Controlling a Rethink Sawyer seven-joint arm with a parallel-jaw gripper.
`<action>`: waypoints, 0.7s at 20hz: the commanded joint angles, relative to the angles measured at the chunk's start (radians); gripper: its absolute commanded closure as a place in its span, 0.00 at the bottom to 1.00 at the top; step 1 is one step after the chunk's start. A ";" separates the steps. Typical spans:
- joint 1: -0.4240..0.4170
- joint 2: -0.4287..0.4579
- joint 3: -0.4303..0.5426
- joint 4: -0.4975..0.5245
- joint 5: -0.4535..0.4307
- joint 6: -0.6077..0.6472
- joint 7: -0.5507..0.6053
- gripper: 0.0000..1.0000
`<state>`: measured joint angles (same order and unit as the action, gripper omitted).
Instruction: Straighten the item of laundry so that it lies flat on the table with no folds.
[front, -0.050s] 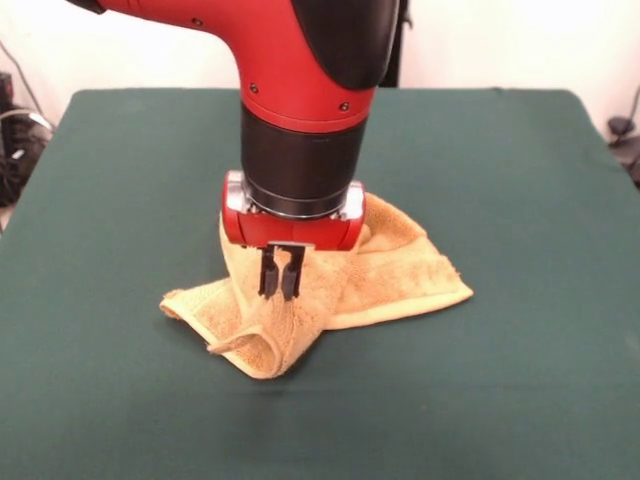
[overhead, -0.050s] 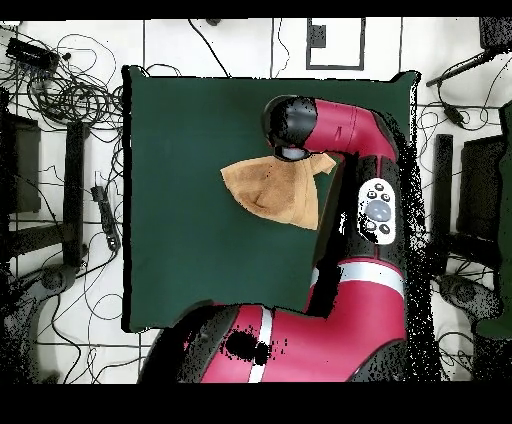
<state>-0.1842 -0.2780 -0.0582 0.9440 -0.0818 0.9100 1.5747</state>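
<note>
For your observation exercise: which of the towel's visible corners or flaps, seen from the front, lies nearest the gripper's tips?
The rolled flap at the towel's front, directly below the gripper; the other corners spread out sideways.

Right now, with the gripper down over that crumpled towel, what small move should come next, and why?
Probably lift a little and draw the pinched fold outward. The gripper stands at the top of the towel with its fingers close together, seemingly on a ridge of cloth, and the towel lies bunched with a flap doubled over at the front, far from flat on the table.

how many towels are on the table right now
1. A single yellow-orange towel lies crumpled and folded near the middle of the green table, directly under the gripper. The arm hides part of it.
</note>
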 joint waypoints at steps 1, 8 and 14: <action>-0.016 0.022 0.097 0.012 0.005 0.136 -0.028 1.00; -0.029 0.011 0.110 0.012 0.004 0.149 -0.048 1.00; -0.041 0.001 0.116 0.007 0.005 0.181 -0.059 1.00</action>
<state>-0.2347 -0.2801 -0.0558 0.9261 -0.0820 0.9750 1.5747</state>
